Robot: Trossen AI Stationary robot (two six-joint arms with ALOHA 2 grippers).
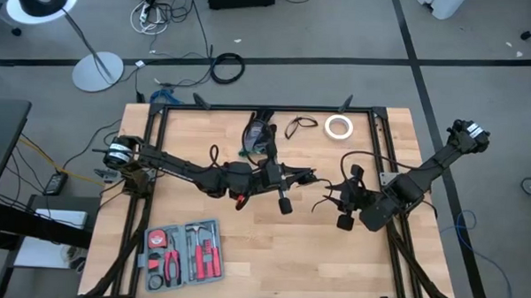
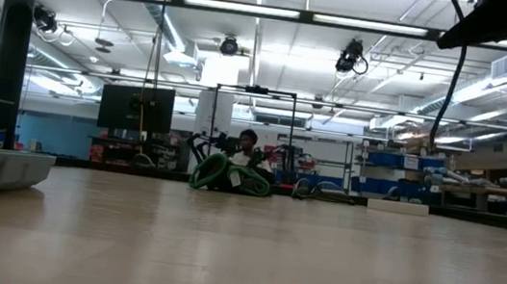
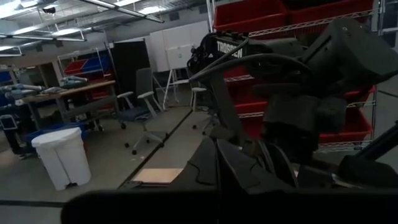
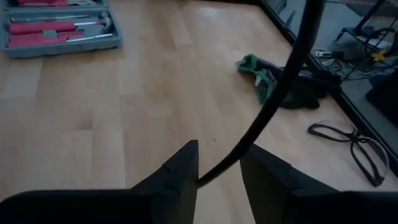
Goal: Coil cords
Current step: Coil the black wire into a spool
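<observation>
Wooden table (image 1: 271,246), grey floor around; tool case (image 1: 184,251) in front of the left arm. Left gripper (image 1: 307,178) pressed together, fingertips indistinct. Right gripper (image 4: 219,163) spread, a cord (image 4: 273,99) passing between.

Two dark, jointed robot arms with black two-finger grippers

The left arm (image 1: 181,168) has a silver motor cap at its base and a red spot near the wrist; the right arm (image 1: 424,177) ends in a white-capped base, and white "TROSSEN" lettering marks its housing.
</observation>
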